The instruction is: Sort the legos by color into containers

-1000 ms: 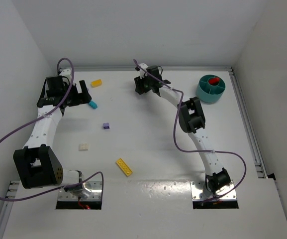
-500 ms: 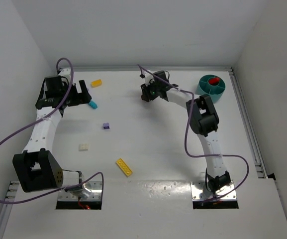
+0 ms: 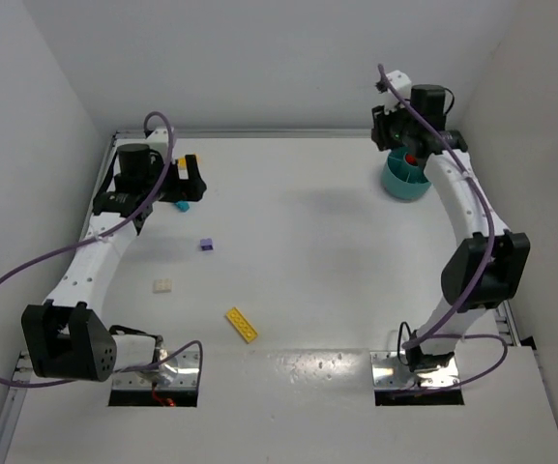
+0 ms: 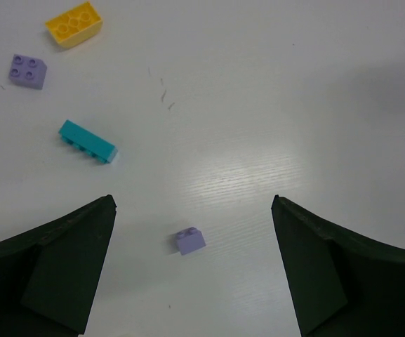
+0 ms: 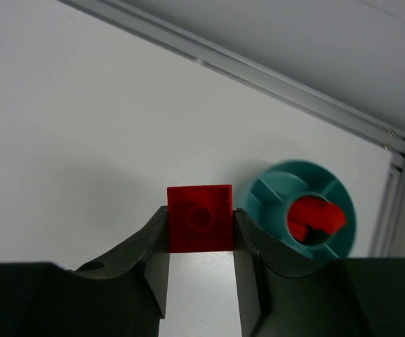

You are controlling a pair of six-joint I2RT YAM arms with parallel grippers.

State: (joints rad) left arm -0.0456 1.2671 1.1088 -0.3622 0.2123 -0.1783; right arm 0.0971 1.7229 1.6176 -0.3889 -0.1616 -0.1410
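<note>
Red pieces (image 5: 314, 217) lie in the teal dish (image 5: 260, 188), the right claw (image 5: 201, 230) grips a red brick (image 5: 201, 216) near it, and the open, empty left claw (image 4: 194, 203) hovers over unsorted bricks (image 4: 86, 141) far from it.

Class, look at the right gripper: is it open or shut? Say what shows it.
Shut on the red brick: in the right wrist view, the right gripper's fingers press against both its sides.

White table (image 3: 308, 251) with teal dish (image 3: 406, 182), yellow plate (image 3: 242, 325), cream brick (image 3: 163, 286), purple cube (image 3: 206, 245), cyan brick (image 4: 87, 142)
</note>
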